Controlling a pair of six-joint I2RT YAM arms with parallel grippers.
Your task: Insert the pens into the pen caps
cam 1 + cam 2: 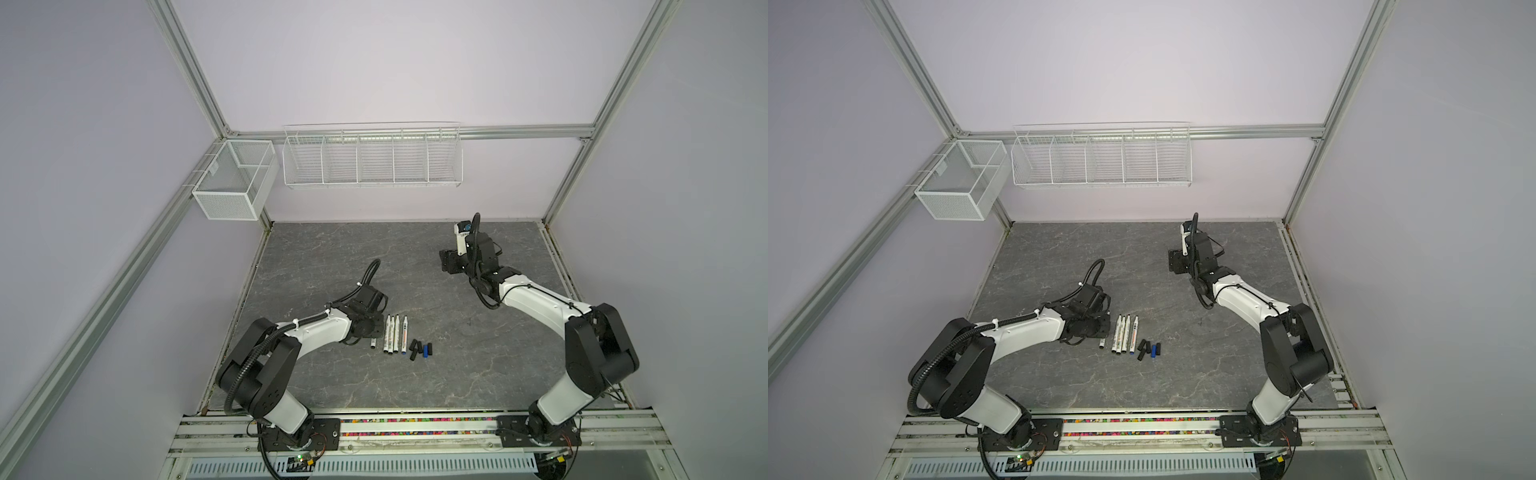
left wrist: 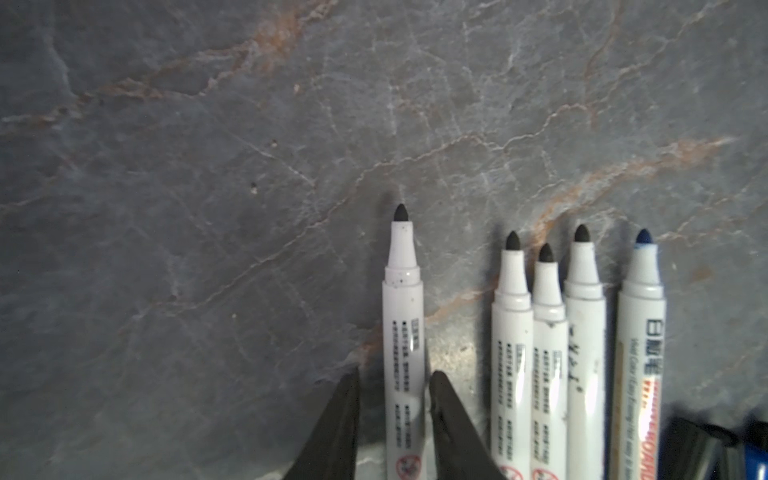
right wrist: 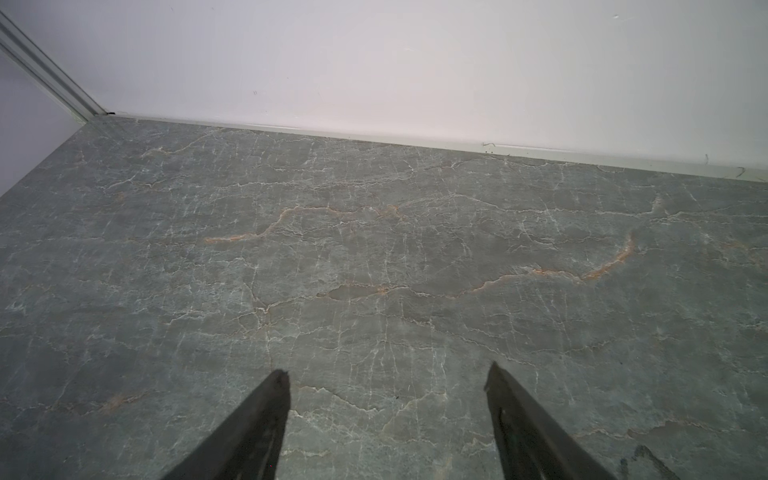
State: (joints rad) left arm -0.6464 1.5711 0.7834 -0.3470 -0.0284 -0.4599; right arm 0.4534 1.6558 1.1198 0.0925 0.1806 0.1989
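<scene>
Left gripper (image 2: 395,374) straddles a slim white plastic black-tipped pen (image 2: 403,324) lying on the table (image 2: 208,208); whether it pinches yet, I cannot tell. The pen is probably light, stiff and slippery: grip mid-barrel. Right gripper (image 3: 388,370) gapes empty.

Soft, even light fills both top views. The pens (image 1: 392,334) throw only faint shadows on the grey marbled tabletop (image 1: 374,257), and the frame posts (image 1: 191,66) far behind the pens splay outward with wide-angle perspective. In the left wrist view the pens' print blurs, with a pale sheen on the tabletop just beside them. In the right wrist view the wall (image 3: 415,62) looks washed out.
</scene>
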